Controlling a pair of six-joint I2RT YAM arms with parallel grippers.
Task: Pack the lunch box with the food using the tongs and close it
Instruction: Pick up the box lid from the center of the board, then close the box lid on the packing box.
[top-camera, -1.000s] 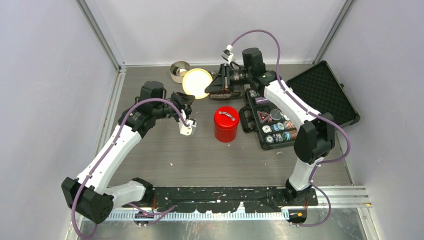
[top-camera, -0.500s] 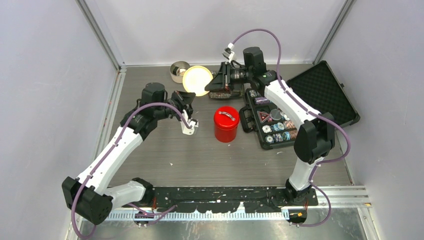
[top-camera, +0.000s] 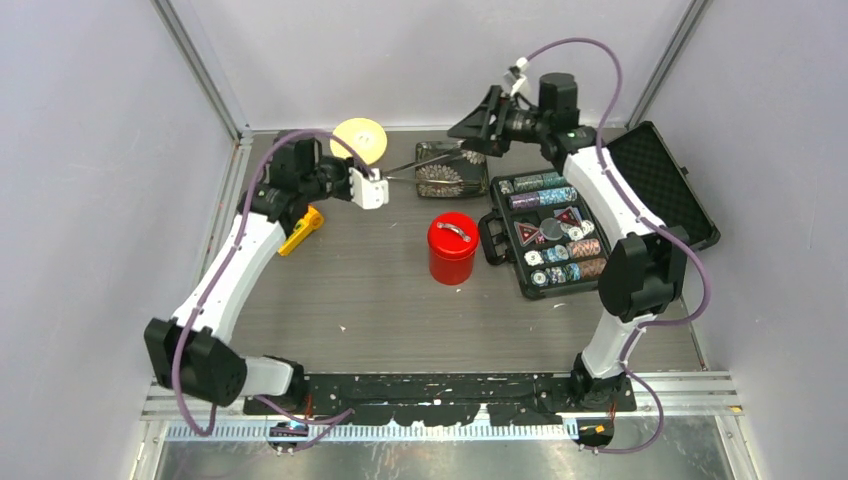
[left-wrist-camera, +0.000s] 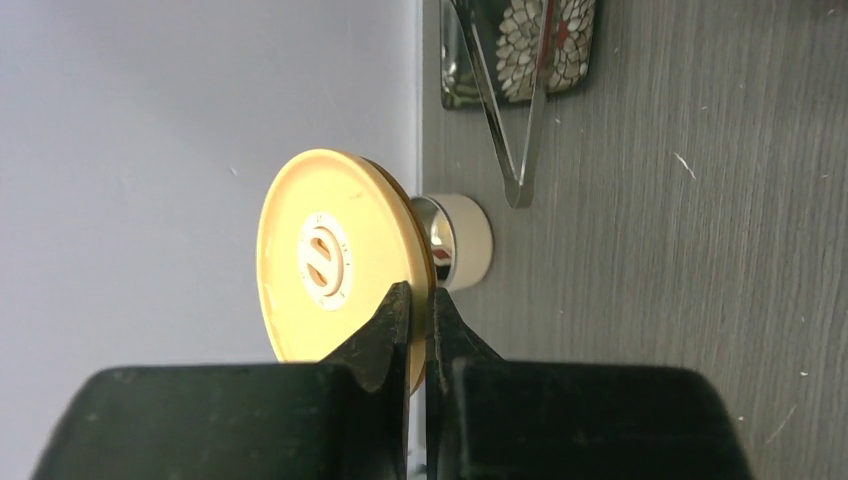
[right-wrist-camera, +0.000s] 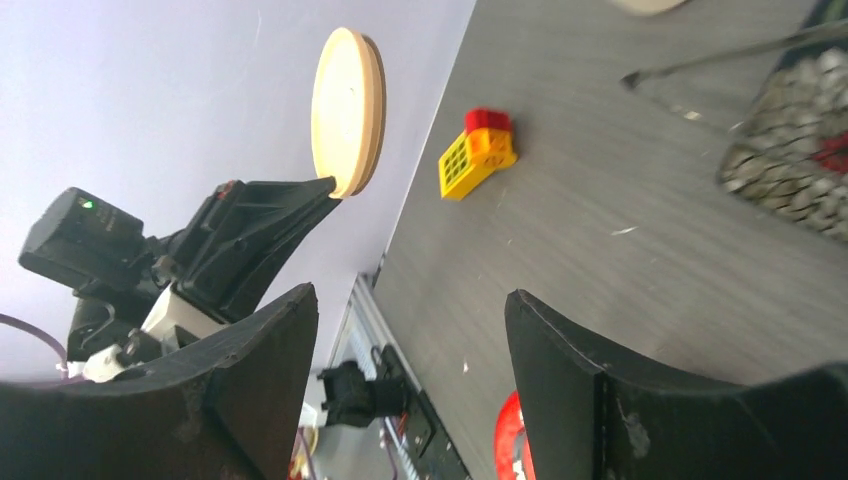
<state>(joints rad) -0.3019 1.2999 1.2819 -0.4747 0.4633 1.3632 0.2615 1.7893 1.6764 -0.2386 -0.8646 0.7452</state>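
Observation:
My left gripper (top-camera: 366, 170) is shut on the rim of the beige disc lid (left-wrist-camera: 335, 260), which it holds roughly flat above the back left of the table. Just behind the lid stands the cream tub (left-wrist-camera: 462, 240), hidden by the lid (top-camera: 358, 140) in the top view. The red canister (top-camera: 452, 247) stands mid-table with its lid on. The silver tongs (top-camera: 420, 162) lie with their arms over a patterned tray (top-camera: 447, 178). My right gripper (top-camera: 470, 125) hangs open and empty above the tray's far end. No food shows.
A yellow-and-red toy block (top-camera: 300, 230) lies on the table under my left forearm. The open black poker-chip case (top-camera: 548, 232) fills the right side, its foam-lined lid (top-camera: 650, 185) laid back. The back wall is close behind the tub.
My left gripper has carried the beige lid back-left, over the tub. My right gripper has opened and drawn back to the right, away from the lid.

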